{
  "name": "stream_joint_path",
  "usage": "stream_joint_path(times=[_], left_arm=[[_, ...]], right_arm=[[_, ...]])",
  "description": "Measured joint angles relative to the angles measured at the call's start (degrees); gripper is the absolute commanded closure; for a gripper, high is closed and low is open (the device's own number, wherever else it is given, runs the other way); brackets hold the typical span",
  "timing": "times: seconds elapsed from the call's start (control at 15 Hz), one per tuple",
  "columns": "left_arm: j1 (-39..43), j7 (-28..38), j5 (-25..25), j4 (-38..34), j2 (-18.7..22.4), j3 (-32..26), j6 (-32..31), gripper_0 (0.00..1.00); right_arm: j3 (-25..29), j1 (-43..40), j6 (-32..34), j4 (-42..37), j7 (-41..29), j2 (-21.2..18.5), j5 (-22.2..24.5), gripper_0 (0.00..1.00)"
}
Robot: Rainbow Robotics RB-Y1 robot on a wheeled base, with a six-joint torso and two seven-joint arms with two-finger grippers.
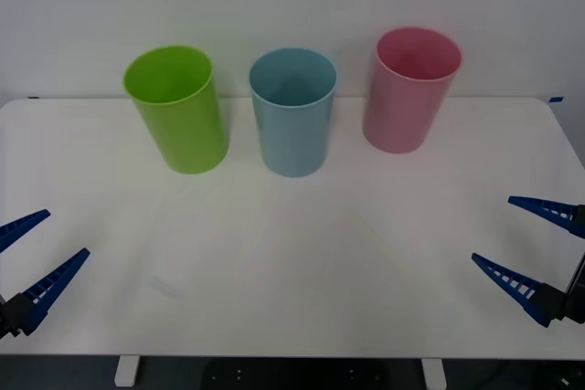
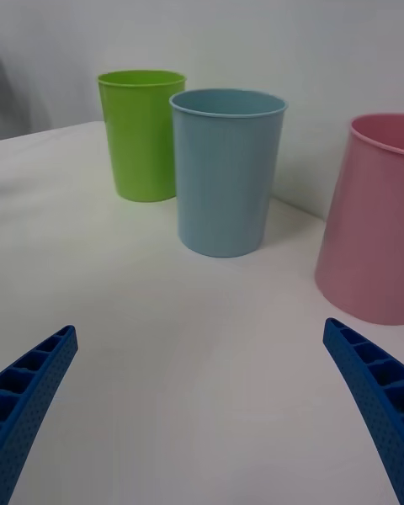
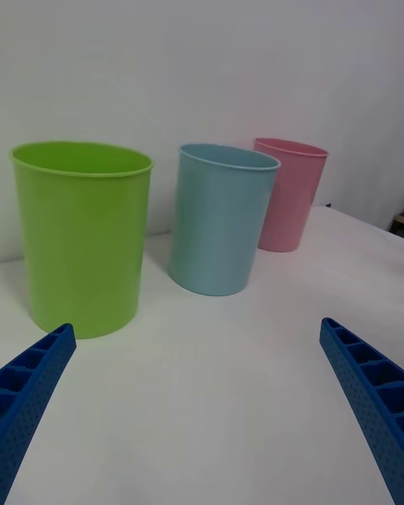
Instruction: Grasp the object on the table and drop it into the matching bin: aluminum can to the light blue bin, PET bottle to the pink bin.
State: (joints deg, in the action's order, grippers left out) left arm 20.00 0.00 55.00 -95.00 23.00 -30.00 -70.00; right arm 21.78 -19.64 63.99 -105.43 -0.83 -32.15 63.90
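The white table (image 1: 292,289) spans the lower two thirds of the front view, its near corners cut off by the frame. Across its far side stand three upright bins: a lime green bin (image 1: 176,109) at upper left, the light blue bin (image 1: 292,112) at centre, the pink bin (image 1: 409,89) at upper right (all apart from one another, none bearing any label or writing). The left gripper (image 1: 29,251) sits at the lower left edge, fingers spread wide and holding nothing; the right gripper (image 1: 516,239) mirrors it at the lower right edge, also released. Both arms are mostly cropped out. The bins' insides look bare as far as the front view reaches; their bottoms are hidden.
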Motion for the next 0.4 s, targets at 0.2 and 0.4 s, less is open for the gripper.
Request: stream_joint_path(times=[0.2, 0.4], left_arm=[[0.0, 0.0, 0.0, 0.0, 0.0, 0.0, 0.0, 0.0], [0.0, 0.0, 0.0, 0.0, 0.0, 0.0, 0.0, 0.0]], right_arm=[[0.5, -0.4, 0.7, 0.0, -0.6, 1.2, 0.0, 0.0], [0.5, -0.4, 0.7, 0.0, -0.7, 1.4, 0.0, 0.0]])
